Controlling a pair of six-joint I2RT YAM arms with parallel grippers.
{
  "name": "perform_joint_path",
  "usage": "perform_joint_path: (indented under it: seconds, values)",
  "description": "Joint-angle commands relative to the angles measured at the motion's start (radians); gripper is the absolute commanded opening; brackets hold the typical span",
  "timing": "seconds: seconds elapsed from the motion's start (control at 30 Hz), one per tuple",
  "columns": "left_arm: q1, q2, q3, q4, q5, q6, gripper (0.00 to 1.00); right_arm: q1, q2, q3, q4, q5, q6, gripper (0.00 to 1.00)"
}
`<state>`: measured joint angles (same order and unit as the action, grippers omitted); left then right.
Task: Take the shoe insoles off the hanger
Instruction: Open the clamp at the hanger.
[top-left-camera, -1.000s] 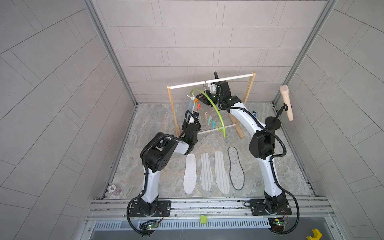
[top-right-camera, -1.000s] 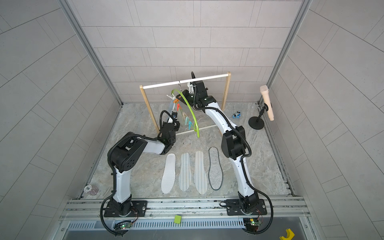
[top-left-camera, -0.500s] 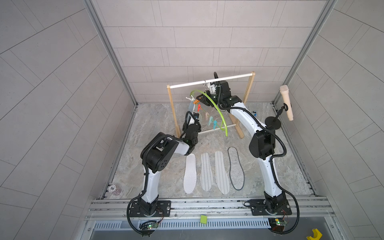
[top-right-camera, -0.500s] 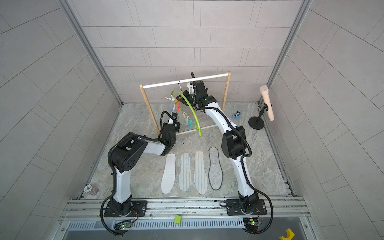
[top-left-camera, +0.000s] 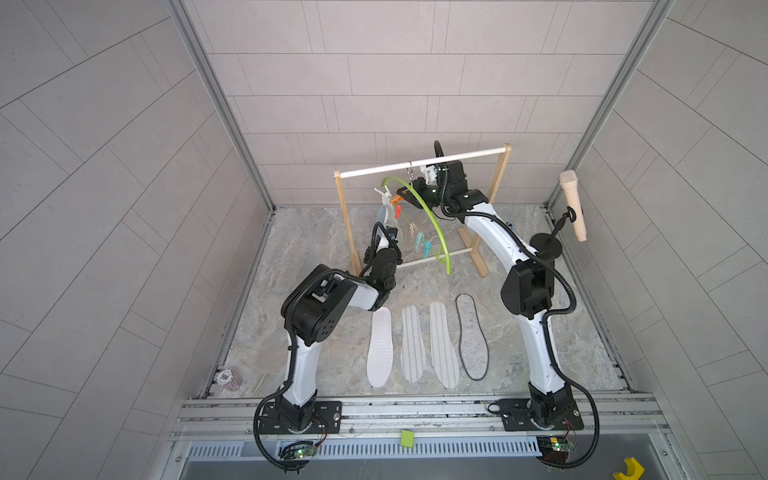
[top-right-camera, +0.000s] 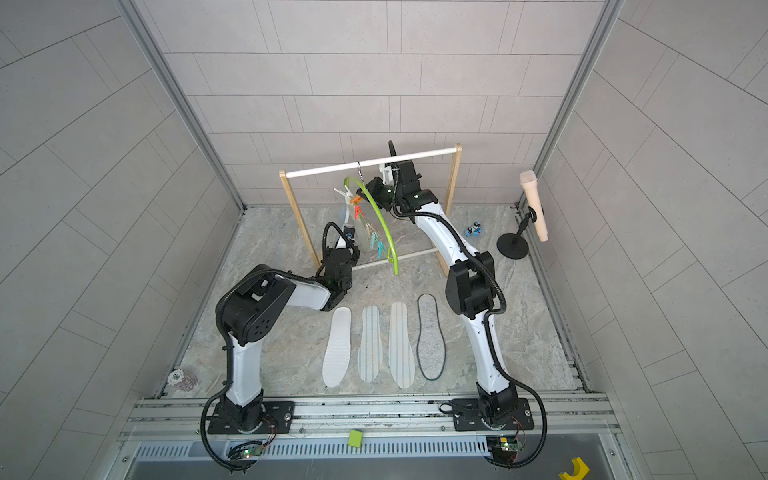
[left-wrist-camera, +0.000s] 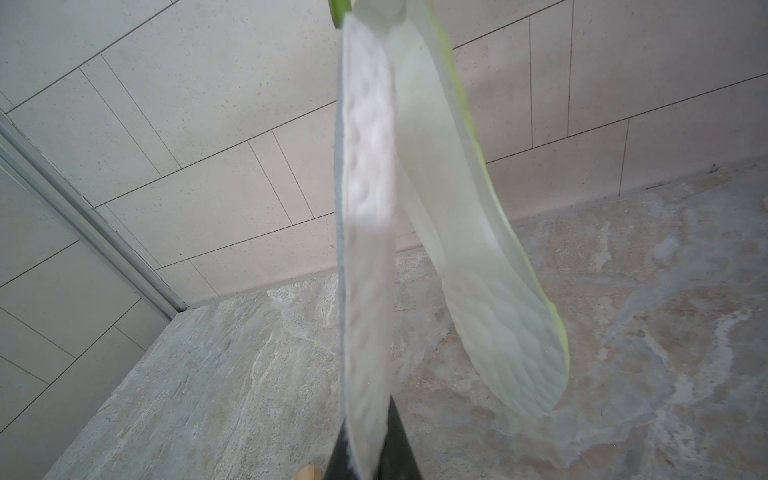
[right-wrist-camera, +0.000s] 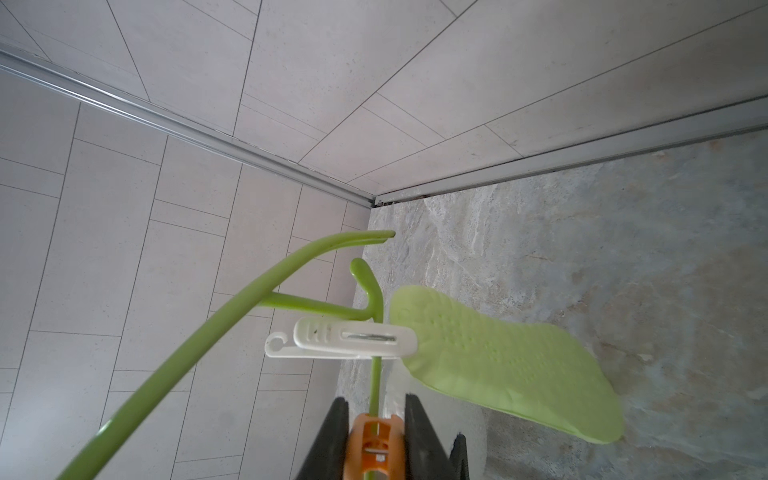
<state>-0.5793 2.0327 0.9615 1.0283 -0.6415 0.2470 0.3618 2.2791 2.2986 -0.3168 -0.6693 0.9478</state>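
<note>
The left arm rises from its near base, folds at a raised elbow and sends its forearm low over the tabletop toward the far side. Its wrist is turned up beside the wooden rack. The left claw is clamped tight on the lower end of the blue-grey insole, which hangs from the hanger with the pale mint insole just beside it.

The right arm stands taller. It goes upright from its near base to the elbow, then a long arched forearm reaches far and left to just under the rack's white rod. The right claw is narrowed onto the orange clothespin, a finger pressed to each side of it. Farther along the hanger, a white clothespin grips the pale mint insole.

The lime-green hanger hangs by its metal hook from the rod, one end sweeping down toward the near side.

Four insoles lie flat in a row on the tabletop between the arms, well apart from the hanger: the white dotted insole, the left striped insole, the right striped insole and the black-edged grey insole.
</note>
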Motion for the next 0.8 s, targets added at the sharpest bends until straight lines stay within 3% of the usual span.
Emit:
perform_joint_path:
  seconds: [0.0,0.77]
  values:
    - [-0.004,-0.001,0.000,-0.009,-0.032,-0.006,0.00,-0.006,-0.063,-0.003,0.028,-0.012,0.010,0.24]
    - [-0.019,-0.011,0.029,0.032,-0.038,-0.021,0.00,0.011,-0.053,0.028,-0.203,-0.012,-0.164,0.26]
